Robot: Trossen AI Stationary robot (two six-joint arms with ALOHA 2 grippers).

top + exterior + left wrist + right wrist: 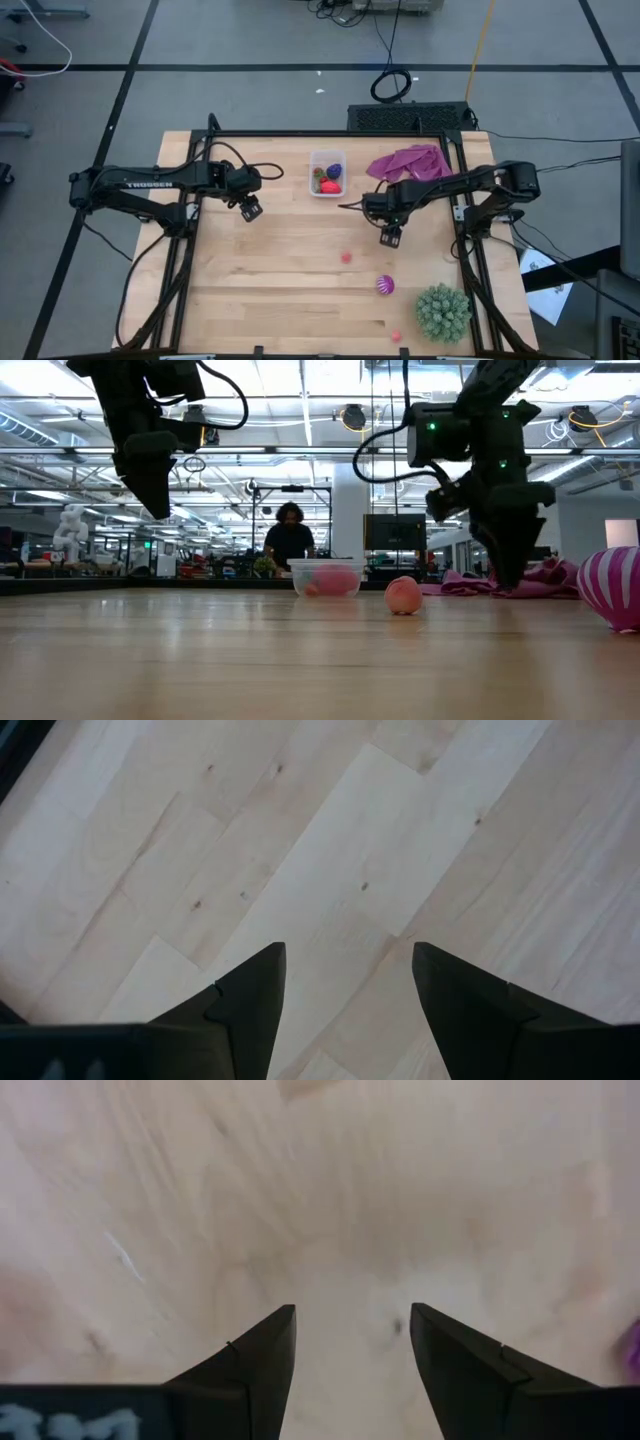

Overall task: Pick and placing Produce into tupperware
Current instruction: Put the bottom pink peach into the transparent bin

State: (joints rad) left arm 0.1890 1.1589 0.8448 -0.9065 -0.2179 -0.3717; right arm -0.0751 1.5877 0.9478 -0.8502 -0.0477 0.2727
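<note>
The left gripper is held above bare wood on the left half of the table, well apart from the clear tupperware; in the left wrist view its two dark fingers are seen parted, with only wooden boards between them, so it is open and empty. The right gripper is held above the middle of the table, in front of the purple cloth and near a small pink piece of produce; in the right wrist view its fingers are likewise parted over bare wood, and nothing is gripped. The tupperware is placed near the back edge of the table, between the two arms, and red and dark pieces of produce are seen inside it. Three pieces are left lying loose on the table: the pink one, a striped magenta ball closer to the front, and a small red piece near the front edge. A large green spiky ball is set just beside the striped ball, at the front right. In the low view a person is seen far behind the table.
</note>
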